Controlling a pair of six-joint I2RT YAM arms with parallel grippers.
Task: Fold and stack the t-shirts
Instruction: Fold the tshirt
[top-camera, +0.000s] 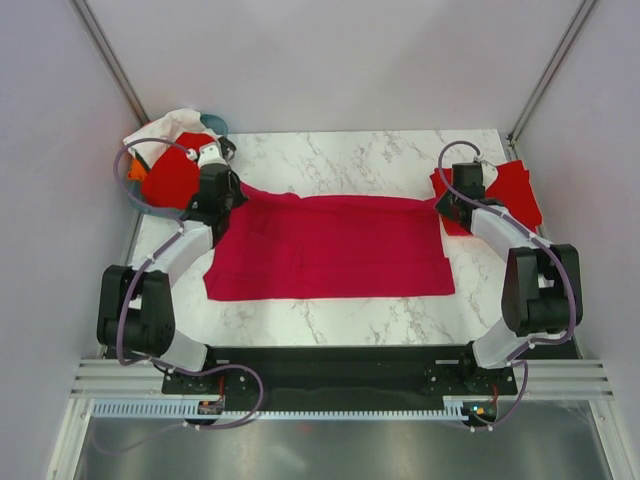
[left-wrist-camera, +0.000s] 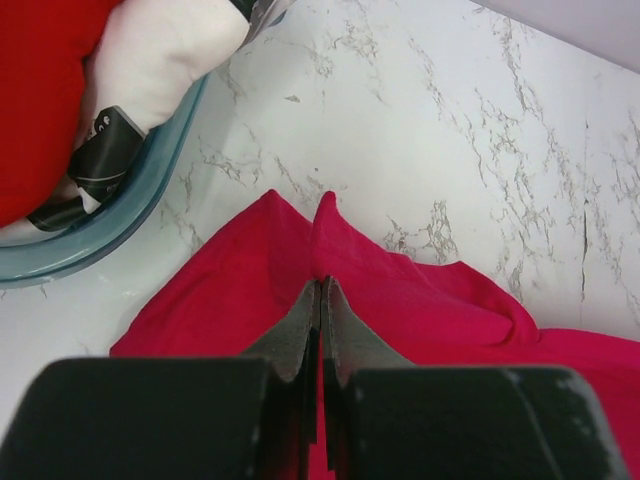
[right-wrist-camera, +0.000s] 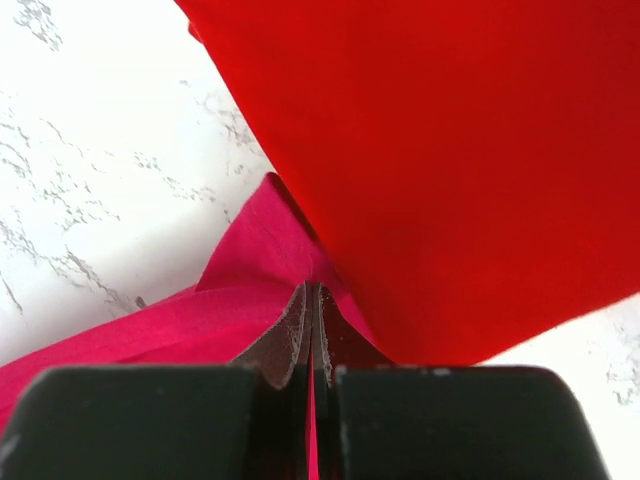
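A crimson-pink t-shirt (top-camera: 330, 248) lies spread flat across the middle of the marble table (top-camera: 340, 160). My left gripper (top-camera: 226, 190) is shut on its far left corner, where the cloth (left-wrist-camera: 250, 290) bunches up between the jaws (left-wrist-camera: 322, 285). My right gripper (top-camera: 446, 205) is shut on its far right corner (right-wrist-camera: 250, 270), pinched at the fingertips (right-wrist-camera: 312, 290). A bright red t-shirt (top-camera: 510, 190) lies folded at the far right, also covering the upper right of the right wrist view (right-wrist-camera: 450, 150). More red cloth (top-camera: 172, 178) sits in the basket at far left.
A teal plastic basket (left-wrist-camera: 130, 215) at the far left corner holds white cloth (top-camera: 165, 128), red cloth and something orange (top-camera: 137, 170). Metal frame posts stand at both far corners. The black base rail runs along the near edge.
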